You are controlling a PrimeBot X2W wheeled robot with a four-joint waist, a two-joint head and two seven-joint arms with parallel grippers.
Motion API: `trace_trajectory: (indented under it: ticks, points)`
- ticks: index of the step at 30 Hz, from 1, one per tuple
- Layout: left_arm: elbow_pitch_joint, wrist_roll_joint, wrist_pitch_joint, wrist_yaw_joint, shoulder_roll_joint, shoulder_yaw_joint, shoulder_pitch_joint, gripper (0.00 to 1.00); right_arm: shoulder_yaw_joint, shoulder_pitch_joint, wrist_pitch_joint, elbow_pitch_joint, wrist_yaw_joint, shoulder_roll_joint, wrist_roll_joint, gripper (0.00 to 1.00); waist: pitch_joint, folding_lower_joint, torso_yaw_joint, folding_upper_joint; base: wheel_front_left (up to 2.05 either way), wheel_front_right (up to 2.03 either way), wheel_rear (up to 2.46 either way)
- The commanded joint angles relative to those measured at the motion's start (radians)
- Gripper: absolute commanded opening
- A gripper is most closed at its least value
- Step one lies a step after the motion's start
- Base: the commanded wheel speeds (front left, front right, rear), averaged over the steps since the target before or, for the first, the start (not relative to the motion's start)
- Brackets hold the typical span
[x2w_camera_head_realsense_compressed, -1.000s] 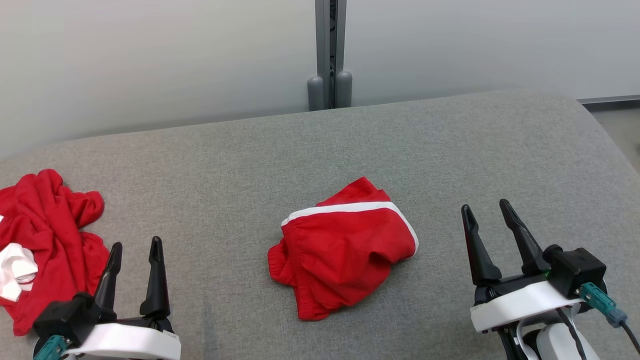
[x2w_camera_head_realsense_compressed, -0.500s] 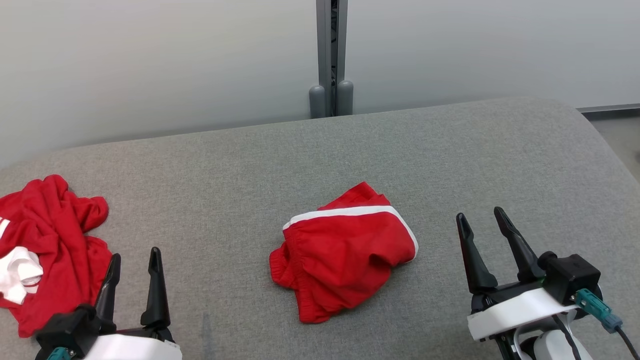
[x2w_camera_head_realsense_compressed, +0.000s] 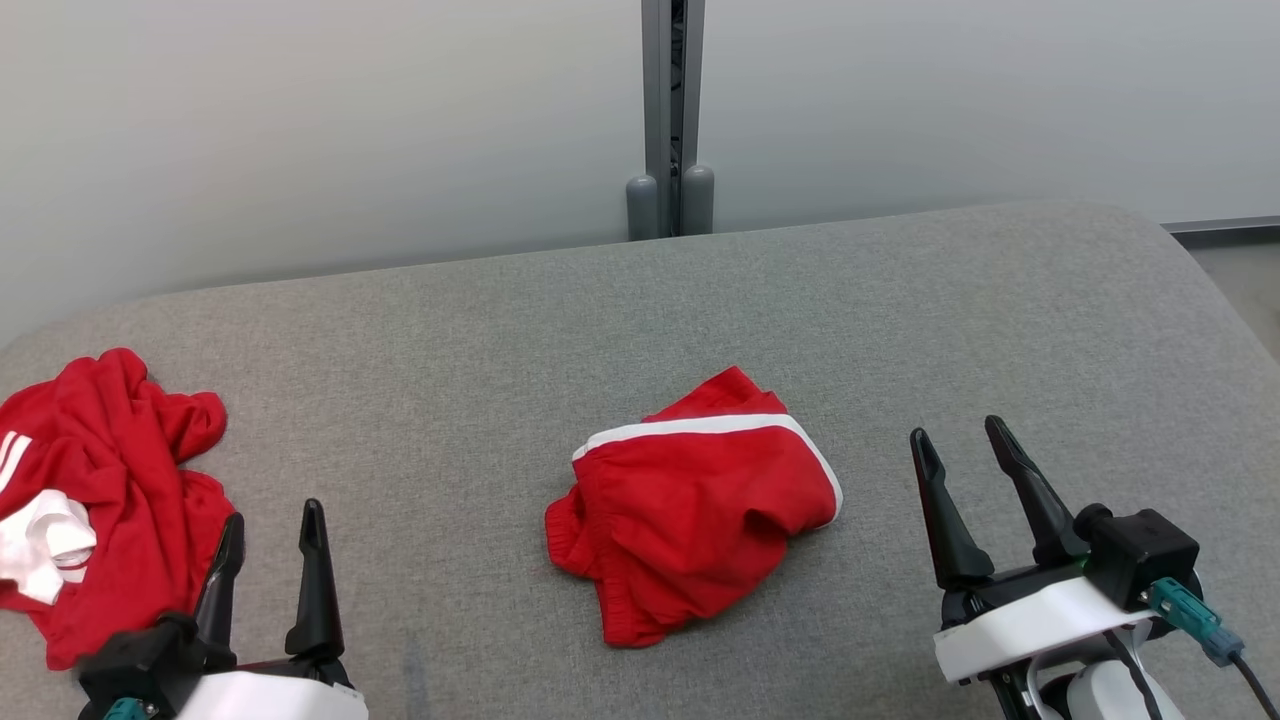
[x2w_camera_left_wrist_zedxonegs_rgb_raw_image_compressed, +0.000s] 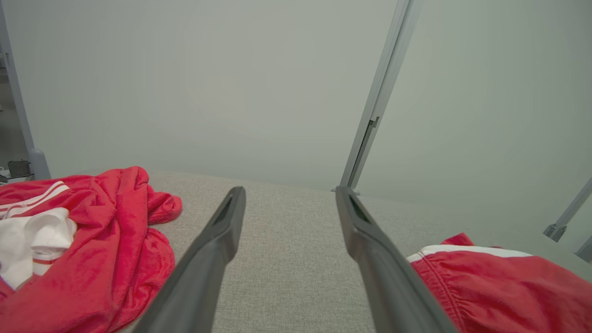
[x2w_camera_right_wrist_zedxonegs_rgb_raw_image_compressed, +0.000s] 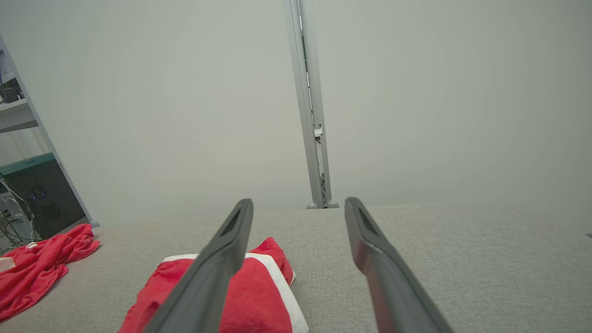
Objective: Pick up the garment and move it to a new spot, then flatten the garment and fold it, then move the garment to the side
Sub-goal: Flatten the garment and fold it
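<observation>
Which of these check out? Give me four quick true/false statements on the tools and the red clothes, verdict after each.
1. The left tool is open and empty. True.
2. The right tool is shut on the red shorts. False: it is open, empty, off to the shorts' right.
3. The shorts carry a white stripe. True.
4. The crumpled red garment lies on top of the shorts. False: it lies apart, at the left end of the grey surface.

We see red shorts [x2w_camera_head_realsense_compressed: 700, 520] with a white band on a grey woven cushion [x2w_camera_head_realsense_compressed: 500, 330]. At nine o'clock a red heap [x2w_camera_head_realsense_compressed: 120, 480] shows white stripes and a white patch. The wall [x2w_camera_head_realsense_compressed: 300, 130] is pale grey.
</observation>
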Motion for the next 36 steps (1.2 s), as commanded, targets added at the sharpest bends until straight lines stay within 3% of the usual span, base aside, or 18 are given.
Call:
trace_trajectory:
  ticks: [1, 10, 15, 25, 30, 36]
  points:
    - [0.004, 0.004, -0.002, -0.002, 0.002, 0.005, 0.01, 1.0, -0.003, 0.004, -0.005, 0.002, 0.002, -0.008, 0.001, 1.0, -0.001, 0.0, 0.001, -0.0001, 0.0, 0.0, 0.0]
    - [0.01, 0.004, -0.002, 0.004, 0.001, 0.003, 0.009, 1.0, 0.002, 0.0, -0.005, 0.006, 0.002, -0.01, 0.007, 1.0, -0.003, 0.0, 0.003, -0.0001, 0.0, 0.0, 0.0]
    - [0.015, -0.02, 0.04, -0.022, 0.001, -0.02, -0.002, 1.0, 0.003, -0.004, -0.005, 0.009, 0.002, -0.007, 0.007, 1.0, -0.002, 0.0, -0.001, -0.0001, 0.0, 0.0, 0.0]
    - [0.086, -0.176, 0.345, -0.165, 0.012, -0.117, -0.144, 1.0, 0.004, -0.021, -0.005, 0.011, 0.002, 0.001, 0.008, 1.0, 0.006, 0.0, -0.032, -0.0001, 0.0, 0.0, 0.0]
    - [0.172, -0.294, 0.48, -0.198, 0.011, -0.153, -0.23, 1.0, 0.014, -0.037, -0.005, 0.01, 0.002, 0.005, 0.008, 1.0, 0.013, 0.0, -0.074, -0.0001, 0.0, 0.0, 0.0]
    - [0.266, -0.444, 0.621, -0.206, 0.018, -0.17, -0.307, 1.0, 0.014, -0.048, -0.005, 0.007, 0.002, 0.01, 0.003, 1.0, 0.035, 0.0, -0.125, -0.0001, 0.0, 0.0, 0.0]
